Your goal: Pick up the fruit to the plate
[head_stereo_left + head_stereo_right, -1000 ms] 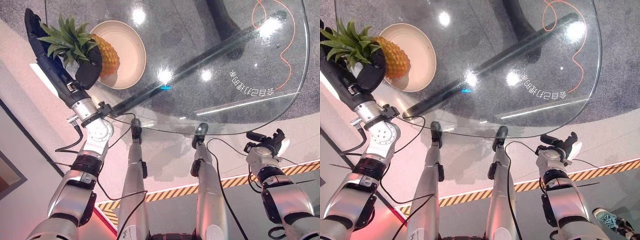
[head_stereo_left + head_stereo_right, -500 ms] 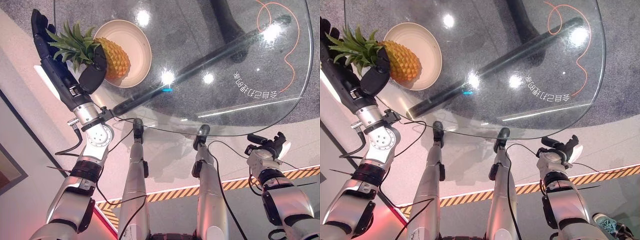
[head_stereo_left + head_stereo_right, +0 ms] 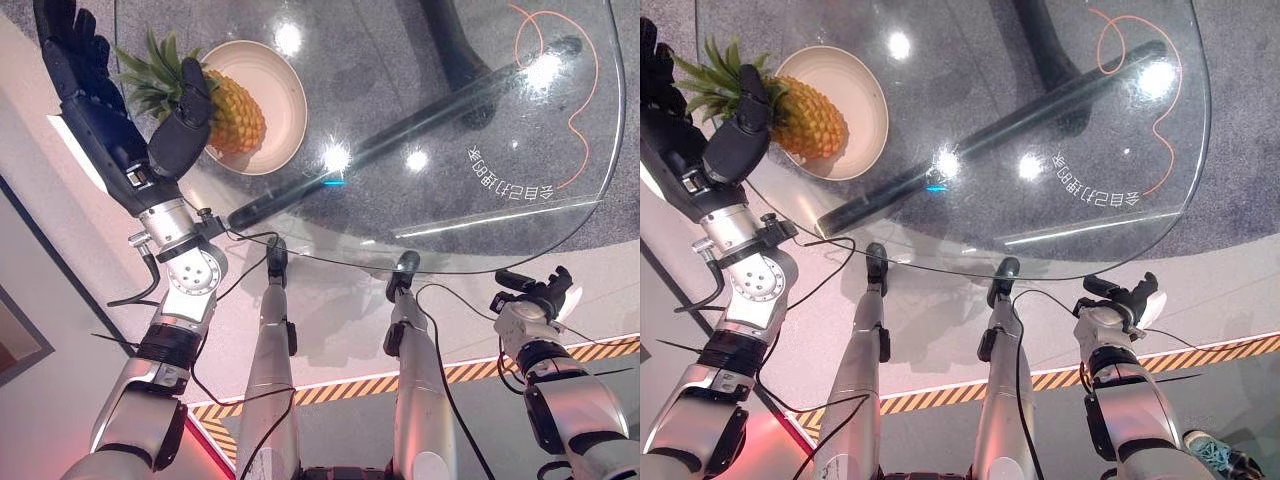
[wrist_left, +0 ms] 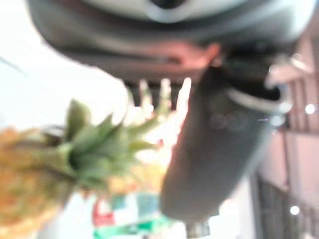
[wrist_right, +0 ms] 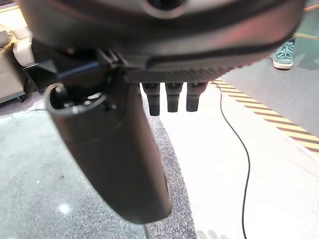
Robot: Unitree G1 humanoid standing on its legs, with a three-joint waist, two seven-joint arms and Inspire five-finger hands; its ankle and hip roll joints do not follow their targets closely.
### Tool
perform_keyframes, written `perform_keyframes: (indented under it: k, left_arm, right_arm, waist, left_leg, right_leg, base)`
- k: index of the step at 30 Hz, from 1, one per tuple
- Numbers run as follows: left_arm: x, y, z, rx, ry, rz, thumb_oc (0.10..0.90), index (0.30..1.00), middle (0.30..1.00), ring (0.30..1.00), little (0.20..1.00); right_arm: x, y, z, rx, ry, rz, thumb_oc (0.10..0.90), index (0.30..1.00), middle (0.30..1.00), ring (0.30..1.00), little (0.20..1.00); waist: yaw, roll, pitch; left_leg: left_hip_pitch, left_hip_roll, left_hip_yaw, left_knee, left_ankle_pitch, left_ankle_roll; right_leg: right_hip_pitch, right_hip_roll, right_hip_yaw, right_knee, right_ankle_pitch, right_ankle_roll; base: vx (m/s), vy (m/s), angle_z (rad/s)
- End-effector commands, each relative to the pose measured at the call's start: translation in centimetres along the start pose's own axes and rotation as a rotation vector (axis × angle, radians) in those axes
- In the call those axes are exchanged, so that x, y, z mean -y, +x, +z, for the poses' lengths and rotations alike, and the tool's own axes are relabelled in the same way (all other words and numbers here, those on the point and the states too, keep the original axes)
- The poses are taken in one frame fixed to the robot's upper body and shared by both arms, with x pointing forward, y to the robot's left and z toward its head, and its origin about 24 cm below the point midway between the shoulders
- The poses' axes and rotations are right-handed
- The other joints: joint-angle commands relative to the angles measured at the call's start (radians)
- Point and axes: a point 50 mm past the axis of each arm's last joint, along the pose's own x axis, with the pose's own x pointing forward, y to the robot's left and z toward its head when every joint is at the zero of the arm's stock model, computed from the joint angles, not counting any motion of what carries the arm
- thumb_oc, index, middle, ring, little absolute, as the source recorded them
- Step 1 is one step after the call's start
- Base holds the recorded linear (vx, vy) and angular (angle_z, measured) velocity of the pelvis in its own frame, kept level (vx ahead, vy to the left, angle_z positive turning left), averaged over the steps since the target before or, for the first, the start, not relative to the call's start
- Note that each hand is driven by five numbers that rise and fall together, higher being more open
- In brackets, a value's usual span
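Your left hand [image 3: 100, 110] has its fingers spread open, thumb above the pineapple [image 3: 232, 98], which lies on the plate [image 3: 275, 70] on the glass table [image 3: 480, 80]. Its wrist view adds the leafy crown up close. Your right hand [image 3: 1118, 298] hangs below the table edge, fingers curled, empty.

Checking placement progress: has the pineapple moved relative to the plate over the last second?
Yes. The pineapple has shifted further over the plate, toward its centre.

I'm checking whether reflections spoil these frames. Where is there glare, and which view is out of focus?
Left and right eye views: bright ceiling-light spots glare on the glass table, none over the pineapple or plate. Left wrist view: the pineapple and the left hand are blurred, against a washed-out background.
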Motion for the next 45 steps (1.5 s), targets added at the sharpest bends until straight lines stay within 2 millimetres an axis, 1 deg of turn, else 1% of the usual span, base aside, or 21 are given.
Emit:
perform_keyframes:
  k: [1,9,14,21,24,25,26,29,32,33,34,35,36,37,38,39,40,41,43,44,45]
  left_arm:
    - [0.7,2.8,3.9,0.246,-0.136,-0.005,0.800,0.900,0.900,0.900,0.900]
    - [0.8,2.7,4.3,0.249,-0.155,-0.011,0.800,0.900,0.900,0.900,0.900]
    - [0.9,2.8,4.8,0.265,-0.181,-0.024,0.800,0.900,0.900,0.900,0.900]
    - [1.1,2.6,6.1,0.298,-0.244,-0.067,0.800,0.900,0.900,0.900,0.900]
    - [1.3,2.9,7.5,0.344,-0.304,-0.113,0.800,0.900,0.900,0.900,0.900]
    - [1.4,2.8,7.8,0.343,-0.317,-0.136,0.800,0.900,0.900,0.900,0.900]
    - [1.4,2.9,7.9,0.346,-0.320,-0.137,0.800,0.900,0.900,0.900,0.900]
    - [1.4,3.0,8.4,0.318,-0.341,-0.197,0.800,0.900,0.900,0.900,0.900]
    - [0.5,3.0,7.7,0.239,-0.320,-0.212,0.800,0.900,0.900,0.900,0.900]
    - [0.5,3.0,7.7,0.239,-0.320,-0.212,0.800,0.900,0.900,0.900,0.900]
    - [0.0,2.9,7.2,0.191,-0.301,-0.210,0.800,0.900,0.900,0.900,0.900]
    - [-1.9,2.5,5.5,0.071,-0.261,-0.177,0.800,0.900,0.900,0.900,0.900]
    - [-1.9,2.5,5.5,0.071,-0.261,-0.177,0.800,0.900,0.900,0.900,0.900]
    - [-3.5,1.7,4.3,-0.011,-0.203,-0.154,0.800,0.900,0.900,0.900,0.900]
    - [-4.4,1.2,3.6,-0.054,-0.168,-0.144,0.800,0.900,0.900,0.900,0.900]
    - [-4.8,1.0,3.3,-0.079,-0.158,-0.141,0.800,0.900,0.900,0.900,0.900]
    - [-6.1,0.4,2.4,-0.143,-0.128,-0.119,0.800,0.900,0.900,0.900,0.900]
    - [-8.4,-1.0,0.9,-0.248,-0.038,-0.086,0.800,0.900,0.900,0.900,0.900]
    - [-8.8,-1.2,0.6,-0.276,-0.032,-0.071,0.800,0.900,0.900,0.900,0.900]
    - [-12.7,-3.7,-1.3,-0.462,0.045,0.024,0.800,0.900,0.900,0.900,0.900]
    - [-13.6,-4.4,-1.7,-0.494,0.049,0.046,0.800,0.900,0.900,0.900,0.900]
  right_arm:
    - [4.6,1.5,-1.5,-0.013,-0.018,-0.183,0.800,0.900,0.900,0.900,0.900]
    - [4.7,1.4,-1.9,-0.018,-0.026,-0.188,0.800,0.900,0.900,0.900,0.900]
    - [4.9,1.5,-2.0,-0.018,-0.022,-0.191,0.800,0.900,0.900,0.900,0.900]
    - [5.0,1.3,-2.6,-0.028,-0.024,-0.193,0.800,0.900,0.900,0.900,0.900]
    - [5.0,1.3,-2.8,-0.031,-0.020,-0.194,0.800,0.900,0.900,0.900,0.900]
    - [5.3,1.2,-3.3,-0.039,-0.025,-0.195,0.800,0.900,0.900,0.900,0.900]
    - [5.2,1.2,-3.2,-0.037,-0.021,-0.194,0.800,0.900,0.900,0.900,0.900]
    - [5.3,0.9,-4.5,-0.054,-0.019,-0.186,0.800,0.900,0.900,0.900,0.900]
    - [5.6,0.5,-5.6,-0.056,-0.045,-0.175,0.800,0.900,0.900,0.900,0.900]
    - [5.6,0.5,-5.6,-0.056,-0.045,-0.175,0.800,0.900,0.900,0.900,0.900]
    - [5.9,0.4,-6.3,-0.062,-0.056,-0.176,0.800,0.900,0.900,0.900,0.900]
    - [7.3,0.1,-8.1,-0.080,-0.082,-0.184,0.800,0.900,0.900,0.900,0.900]
    - [7.3,0.1,-8.1,-0.080,-0.082,-0.184,0.800,0.900,0.900,0.900,0.900]
    - [8.8,-0.1,-9.5,-0.095,-0.106,-0.191,0.800,0.900,0.900,0.900,0.900]
    - [9.4,-0.3,-10.2,-0.105,-0.124,-0.197,0.800,0.900,0.900,0.900,0.900]
    - [9.7,-0.3,-10.4,-0.109,-0.130,-0.200,0.800,0.900,0.900,0.900,0.900]
    - [10.5,-0.5,-11.2,-0.124,-0.157,-0.201,0.800,0.900,0.900,0.900,0.900]
    - [12.0,-0.8,-12.5,-0.146,-0.206,-0.209,0.800,0.900,0.900,0.900,0.900]
    - [12.2,-0.9,-12.7,-0.150,-0.211,-0.209,0.800,0.900,0.900,0.900,0.900]
    - [14.3,-1.8,-14.9,-0.201,-0.285,-0.205,0.800,0.900,0.900,0.900,0.900]
    - [14.6,-2.0,-15.3,-0.213,-0.302,-0.202,0.800,0.900,0.900,0.900,0.900]
  waist:
    - [0.015,-0.010,-0.024]
    - [0.015,-0.009,-0.024]
    - [0.015,-0.011,-0.024]
    - [0.023,-0.008,-0.024]
    - [0.025,-0.008,-0.024]
    - [0.028,-0.007,-0.024]
    - [0.027,-0.008,-0.024]
    - [0.036,-0.013,-0.024]
    - [0.048,-0.013,-0.024]
    - [0.048,-0.013,-0.024]
    - [0.053,-0.012,-0.024]
    - [0.059,-0.002,-0.024]
    - [0.059,-0.002,-0.024]
    - [0.060,0.007,-0.024]
    - [0.062,0.014,-0.026]
    - [0.061,0.015,-0.029]
    - [0.059,0.021,-0.054]
    - [0.052,0.032,-0.109]
    - [0.050,0.033,-0.116]
    - [0.035,0.034,-0.194]
    - [0.032,0.033,-0.210]
  left_leg:
    - [-0.014,-0.028,0.021,0.113,-0.158,0.025]
    - [-0.005,-0.026,0.020,0.117,-0.165,0.025]
    - [-0.011,-0.029,0.018,0.115,-0.157,0.027]
    - [0.005,-0.029,0.015,0.114,-0.166,0.029]
    - [0.005,-0.032,0.012,0.113,-0.162,0.032]
    - [0.023,-0.030,0.012,0.113,-0.173,0.031]
    - [0.015,-0.032,0.012,0.111,-0.164,0.032]
    - [0.072,-0.029,0.017,0.092,-0.169,0.032]
    - [0.172,-0.020,0.027,0.048,-0.169,0.028]
    - [0.172,-0.020,0.027,0.048,-0.169,0.028]
    - [0.217,-0.016,0.034,0.028,-0.163,0.025]
    - [0.322,-0.013,0.049,-0.022,-0.143,0.021]
    - [0.322,-0.013,0.049,-0.022,-0.143,0.021]
    - [0.405,-0.011,0.062,-0.054,-0.134,0.018]
    - [0.451,-0.008,0.068,-0.067,-0.136,0.014]
    - [0.465,-0.008,0.070,-0.076,-0.128,0.014]
    - [0.496,-0.004,0.078,-0.092,-0.125,0.009]
    - [0.541,-0.001,0.091,-0.115,-0.119,0.003]
    - [0.548,0.000,0.093,-0.119,-0.118,0.002]
    - [0.600,0.005,0.102,-0.129,-0.115,-0.001]
    - [0.612,0.005,0.103,-0.132,-0.115,-0.001]
  right_leg:
    - [0.008,0.005,-0.021,-0.019,-0.005,0.019]
    - [0.016,0.007,-0.019,-0.014,-0.012,0.020]
    - [0.012,0.005,-0.021,-0.019,-0.003,0.019]
    - [0.029,0.002,-0.025,-0.020,-0.007,0.021]
    - [0.030,0.001,-0.024,-0.021,-0.003,0.019]
    - [0.046,0.003,-0.024,-0.019,-0.012,0.020]
    - [0.039,0.002,-0.025,-0.022,-0.004,0.019]
    - [0.095,0.001,-0.030,-0.036,-0.006,0.022]
    - [0.193,0.003,-0.036,-0.064,-0.012,0.032]
    - [0.193,0.003,-0.036,-0.064,-0.012,0.032]
    - [0.240,0.001,-0.039,-0.080,-0.012,0.035]
    - [0.346,-0.007,-0.041,-0.122,-0.004,0.043]
    - [0.346,-0.007,-0.041,-0.122,-0.004,0.043]
    - [0.429,-0.014,-0.037,-0.153,0.000,0.047]
    - [0.476,-0.017,-0.035,-0.165,-0.005,0.051]
    - [0.491,-0.018,-0.035,-0.175,0.002,0.051]
    - [0.525,-0.020,-0.037,-0.190,0.002,0.052]
    - [0.575,-0.024,-0.037,-0.216,0.003,0.055]
    - [0.582,-0.024,-0.037,-0.219,0.004,0.055]
    - [0.637,-0.025,-0.038,-0.235,0.003,0.052]
    - [0.649,-0.024,-0.038,-0.238,0.003,0.051]
  base:
    - [0.00,0.000,0.00]
    - [0.00,0.000,0.00]
    - [0.00,0.000,0.00]
    - [0.00,0.000,0.00]
    - [0.00,-0.009,0.01]
    - [0.00,0.000,0.00]
    - [0.00,0.000,0.00]
    - [-0.01,-0.072,0.02]
    - [-0.01,-0.060,0.05]
    - [0.00,0.000,0.00]
    - [0.02,0.019,-0.03]
    - [0.02,0.019,-0.03]
    - [0.04,0.070,-0.03]
    - [0.07,0.085,0.04]
    - [0.07,0.103,0.05]
    - [0.10,0.106,0.05]
    - [0.17,0.161,0.06]
    - [0.17,0.143,0.06]
    - [0.17,0.108,-0.02]
    - [0.26,0.113,-0.20]
    - [0.34,0.120,-0.20]
